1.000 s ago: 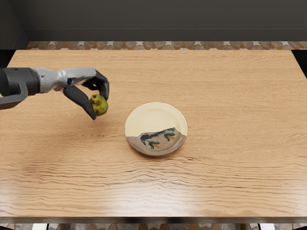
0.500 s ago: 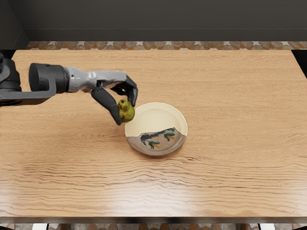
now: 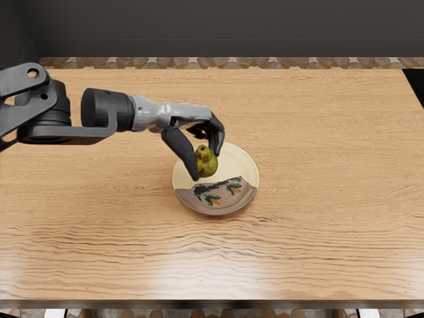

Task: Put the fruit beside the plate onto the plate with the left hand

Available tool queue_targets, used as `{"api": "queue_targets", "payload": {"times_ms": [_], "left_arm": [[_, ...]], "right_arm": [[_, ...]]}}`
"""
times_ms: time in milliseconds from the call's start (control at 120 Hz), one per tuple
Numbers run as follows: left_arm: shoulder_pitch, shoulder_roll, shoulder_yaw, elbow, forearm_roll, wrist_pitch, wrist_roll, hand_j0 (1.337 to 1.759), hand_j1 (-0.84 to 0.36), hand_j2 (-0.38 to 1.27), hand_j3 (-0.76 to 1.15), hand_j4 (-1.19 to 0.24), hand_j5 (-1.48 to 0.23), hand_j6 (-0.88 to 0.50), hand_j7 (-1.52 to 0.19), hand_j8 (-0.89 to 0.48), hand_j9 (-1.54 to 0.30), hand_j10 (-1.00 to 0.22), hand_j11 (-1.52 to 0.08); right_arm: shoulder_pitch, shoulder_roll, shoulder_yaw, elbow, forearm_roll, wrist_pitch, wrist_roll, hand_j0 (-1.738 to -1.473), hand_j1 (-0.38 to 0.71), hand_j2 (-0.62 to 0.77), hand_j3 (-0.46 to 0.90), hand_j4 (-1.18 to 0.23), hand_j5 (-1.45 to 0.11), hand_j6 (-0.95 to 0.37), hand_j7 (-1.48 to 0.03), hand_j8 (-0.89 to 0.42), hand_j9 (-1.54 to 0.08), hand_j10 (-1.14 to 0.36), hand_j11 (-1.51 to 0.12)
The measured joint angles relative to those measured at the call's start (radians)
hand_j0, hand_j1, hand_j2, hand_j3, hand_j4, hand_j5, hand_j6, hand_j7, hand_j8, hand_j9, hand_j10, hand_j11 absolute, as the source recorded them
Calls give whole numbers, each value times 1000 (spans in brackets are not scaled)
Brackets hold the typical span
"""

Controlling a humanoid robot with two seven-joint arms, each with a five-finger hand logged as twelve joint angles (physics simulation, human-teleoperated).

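Note:
A small yellow-green pear (image 3: 207, 161) is held in my left hand (image 3: 201, 150), whose dark fingers are curled around it. The hand and fruit hang over the left half of the round cream plate (image 3: 232, 162), which has a painted dark and green pattern on its near side. Whether the pear touches the plate I cannot tell. My left arm reaches in from the left edge across the wooden table (image 3: 318, 218). The right arm does not show.
The table's far edge meets a pebbled strip and a dark wall. Its near edge runs along the bottom of the view.
My left hand has carried the pear to the right, from left of the plate to above the plate's left half. The plate has not moved.

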Motion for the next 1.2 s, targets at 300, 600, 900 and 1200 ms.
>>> {"api": "queue_targets", "payload": {"times_ms": [300,600,900,1200], "left_arm": [[0,-91,2,100,3,-2,22,1654,-298,521,0,-752,-1138,-510,-1054,-413,-1066,-633,-1068],[5,-146,14,207,12,-13,24,1653,-347,581,0,-745,-1150,-479,-1058,-379,-1071,-601,-1079],[14,-169,-1,252,-13,22,28,1655,-225,433,0,-568,-837,-429,-781,-359,-797,-497,-800],[15,-158,-19,249,-100,72,31,1657,151,112,0,-187,-265,-155,-252,-139,-256,-171,-257]], "right_arm": [[0,0,0,-1,0,0,0,-1658,-349,0,0,0,0,-1,0,0,0,0,0],[0,0,0,-1,0,0,0,-1658,-349,0,0,0,0,-1,0,0,0,0,0],[0,0,0,-1,0,0,0,-1658,-349,0,0,0,0,-1,0,0,0,0,0],[0,0,0,-1,0,0,0,-1658,-349,0,0,0,0,-1,0,0,0,0,0]]}}
